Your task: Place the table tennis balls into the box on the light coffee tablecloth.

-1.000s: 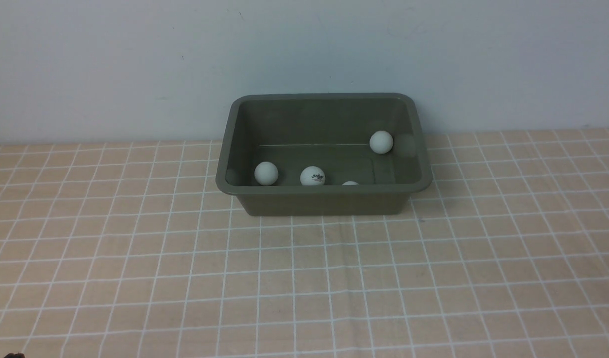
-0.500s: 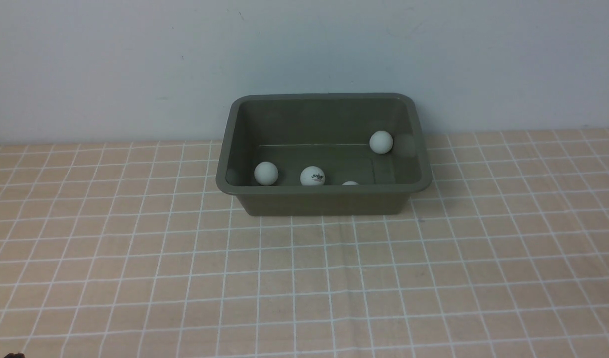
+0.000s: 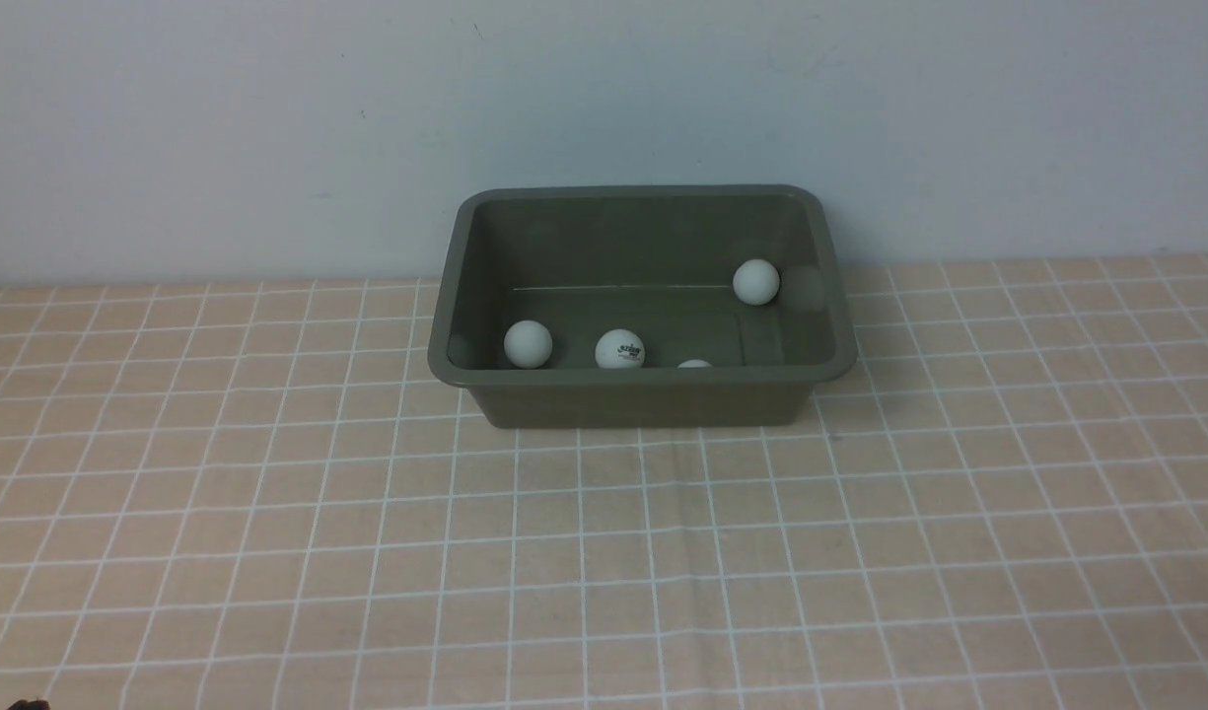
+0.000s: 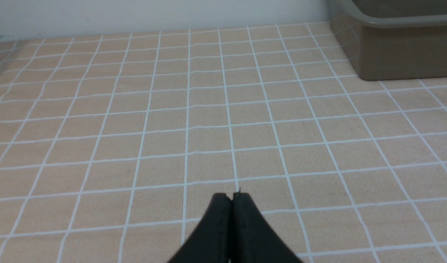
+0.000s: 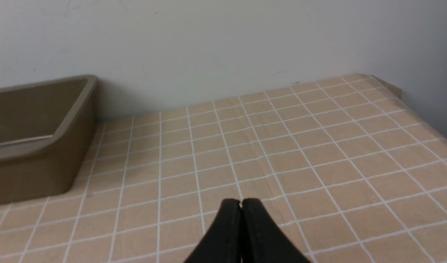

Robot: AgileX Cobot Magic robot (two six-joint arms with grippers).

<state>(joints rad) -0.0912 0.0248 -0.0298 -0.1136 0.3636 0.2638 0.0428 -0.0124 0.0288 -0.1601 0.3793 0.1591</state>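
The left gripper [image 4: 232, 197] hangs closed and empty over the light coffee tablecloth [image 3: 268, 513] that covers the surface. At centre, against the pale wall [image 3: 219, 128], the box [image 3: 641, 394] holds all four table tennis balls [image 3: 528, 344], one half hidden behind its near wall. The right gripper [image 5: 241, 202] is likewise pressed closed, empty.
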